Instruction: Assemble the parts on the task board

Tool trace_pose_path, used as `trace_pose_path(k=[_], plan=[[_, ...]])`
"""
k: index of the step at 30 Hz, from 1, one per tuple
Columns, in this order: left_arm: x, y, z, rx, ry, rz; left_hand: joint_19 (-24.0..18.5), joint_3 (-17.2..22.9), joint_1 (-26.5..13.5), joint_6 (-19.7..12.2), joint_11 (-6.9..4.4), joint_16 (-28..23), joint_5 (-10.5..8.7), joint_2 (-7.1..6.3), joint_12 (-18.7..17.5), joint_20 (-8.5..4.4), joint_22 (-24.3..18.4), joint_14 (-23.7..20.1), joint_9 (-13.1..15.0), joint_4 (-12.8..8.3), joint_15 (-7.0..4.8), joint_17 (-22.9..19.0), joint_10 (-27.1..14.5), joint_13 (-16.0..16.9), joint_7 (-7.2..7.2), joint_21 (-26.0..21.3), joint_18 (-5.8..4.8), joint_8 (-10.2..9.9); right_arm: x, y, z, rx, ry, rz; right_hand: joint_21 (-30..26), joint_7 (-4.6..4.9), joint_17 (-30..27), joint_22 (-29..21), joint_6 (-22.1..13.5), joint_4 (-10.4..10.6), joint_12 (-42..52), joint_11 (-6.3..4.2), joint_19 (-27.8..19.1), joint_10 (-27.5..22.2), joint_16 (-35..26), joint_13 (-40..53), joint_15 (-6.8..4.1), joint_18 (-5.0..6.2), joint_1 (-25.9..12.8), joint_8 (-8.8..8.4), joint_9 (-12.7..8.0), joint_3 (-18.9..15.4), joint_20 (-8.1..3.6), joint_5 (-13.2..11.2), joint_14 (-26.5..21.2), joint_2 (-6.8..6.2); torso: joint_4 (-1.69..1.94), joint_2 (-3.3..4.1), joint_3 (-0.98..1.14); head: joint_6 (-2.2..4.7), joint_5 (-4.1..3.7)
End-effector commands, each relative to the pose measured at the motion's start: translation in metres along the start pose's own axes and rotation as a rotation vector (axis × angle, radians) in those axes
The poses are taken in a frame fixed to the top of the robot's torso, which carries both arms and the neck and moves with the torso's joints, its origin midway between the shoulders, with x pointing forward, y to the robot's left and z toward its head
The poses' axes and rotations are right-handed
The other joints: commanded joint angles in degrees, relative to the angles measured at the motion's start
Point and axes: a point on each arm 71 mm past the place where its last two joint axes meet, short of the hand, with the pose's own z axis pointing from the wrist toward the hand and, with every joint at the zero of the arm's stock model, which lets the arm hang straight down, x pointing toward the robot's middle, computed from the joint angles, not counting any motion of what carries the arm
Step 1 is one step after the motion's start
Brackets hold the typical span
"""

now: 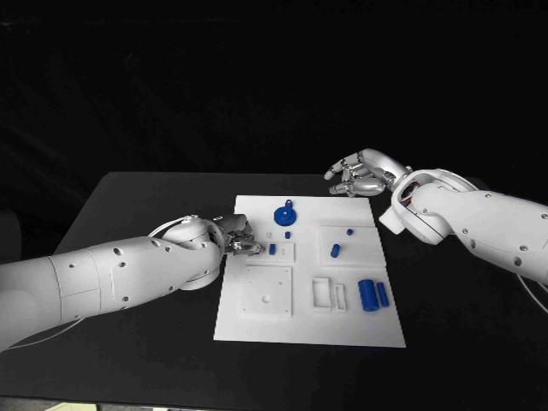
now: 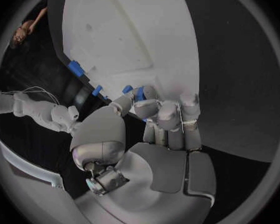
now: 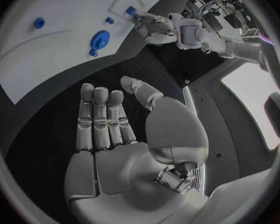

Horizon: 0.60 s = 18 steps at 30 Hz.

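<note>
A small blue part (image 1: 274,249) stands just to the right of the empty fingertips of the left hand (image 1: 234,237) over the left side of the board (image 1: 265,330), at about nine o'clock from the blue peg (image 1: 336,251). The right hand (image 1: 368,174) is held empty, fingers apart, above the worktop (image 1: 139,205) just beyond the board's one o'clock corner. Two blue cylinders (image 1: 373,294) lie at four o'clock, a blue disc (image 1: 284,214) at twelve.
</note>
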Motion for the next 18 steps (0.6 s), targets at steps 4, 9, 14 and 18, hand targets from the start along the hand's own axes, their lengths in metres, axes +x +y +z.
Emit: trace_pose_path(k=[4,9,14,18], plan=[[0.0074,-0.0024,0.0003,0.002,0.039,0.002,-0.50,-0.10,-0.29,6.15,-0.21,-0.25,-0.13,-0.46,-0.39,-5.81,0.28,-0.49,0.02,0.63,0.03,-0.08,-0.76,-0.13,-2.62,-0.23,0.93,-0.40,0.0010,0.0004,0.0007,-0.004,0.007,0.004,0.04,0.41,-0.09,0.09,-0.05,0.04,0.00,-0.01,-0.30,-0.24,-0.23,-0.06,0.01,0.87,-0.48,0.38,-0.08,0.32,0.22,0.39,-0.46,-0.06,-0.02,0.01,-0.05,-0.04,0.03],[0.0064,-0.0030,0.0006,0.004,0.038,0.000,-0.49,0.01,-0.06,6.13,-0.22,-0.25,-0.07,-0.52,-0.39,-5.85,0.30,-0.49,0.02,0.57,-0.01,-0.09,-0.75,-0.17,-2.64,-0.21,0.98,-0.38,0.0016,0.0000,0.0009,-0.003,0.008,0.004,0.04,0.41,-0.09,0.09,-0.05,0.04,0.00,-0.01,-0.30,-0.24,-0.23,-0.06,0.01,0.87,-0.50,0.38,-0.09,0.32,0.22,0.44,-0.46,-0.06,-0.03,-0.01,-0.04,-0.08,0.00],[0.0050,-0.0019,0.0007,0.001,0.033,-0.001,-0.49,-0.01,-0.04,6.12,-0.22,-0.25,-0.08,-0.62,-0.39,-5.85,0.31,-0.49,0.02,0.56,-0.01,-0.09,-0.75,-0.18,-2.64,-0.21,0.98,-0.37,0.0015,-0.0002,0.0007,-0.003,0.008,0.004,0.04,0.41,-0.09,0.09,-0.05,0.03,0.00,-0.01,-0.30,-0.24,-0.23,-0.07,0.01,0.87,-0.51,0.38,-0.09,0.32,0.22,0.48,-0.46,-0.06,-0.04,0.02,0.00,-0.11,-0.01],[0.0038,-0.0017,0.0010,0.001,0.026,-0.003,-0.50,-0.06,-0.07,6.11,-0.22,-0.26,-0.12,-0.82,-0.40,-5.86,0.31,-0.49,0.02,0.62,-0.03,-0.10,-0.75,-0.21,-2.63,-0.20,0.99,-0.36,0.0016,0.0000,0.0007,-0.003,0.008,0.004,0.05,0.41,-0.09,0.09,-0.06,0.03,0.01,-0.01,-0.30,-0.24,-0.23,-0.07,0.01,0.87,-0.52,0.38,-0.09,0.32,0.22,0.51,-0.46,-0.06,-0.03,-0.01,-0.01,-0.12,-0.04]])
